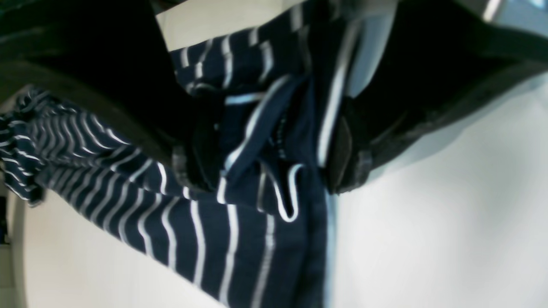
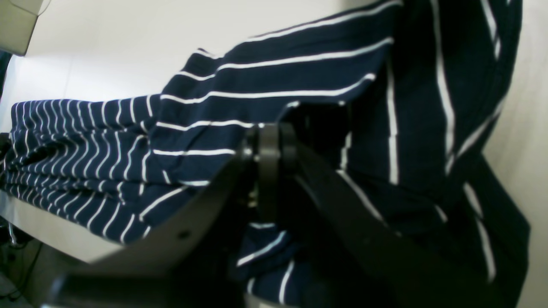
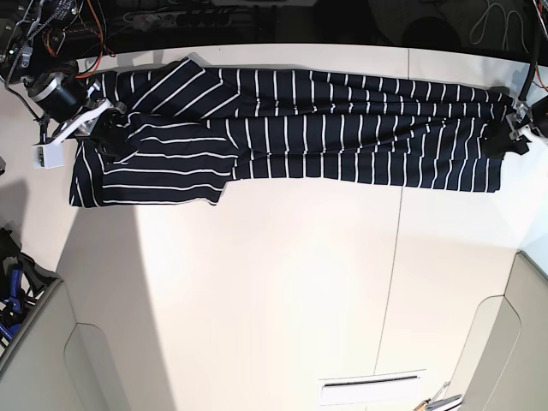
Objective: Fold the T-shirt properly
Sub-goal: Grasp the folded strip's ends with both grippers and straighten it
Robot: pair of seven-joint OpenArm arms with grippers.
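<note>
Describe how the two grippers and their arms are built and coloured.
Both grippers have black fingers: the left gripper shows dark, flat pads; the right gripper sits on a white bracket behind a silver-and-black cylindrical joint, with red and black cables trailing behind.

A white table [image 3: 257,291] filled most of the base view, with a thin seam running down its right half. The T-shirt [image 3: 342,128] lay directly on it, stretched in a long band across the top of the frame from the upper left to the upper right. Its left end was folded over into a wider block. A small white slotted plate [image 3: 372,390] sat on the surface near the bottom edge, right of centre.
</note>
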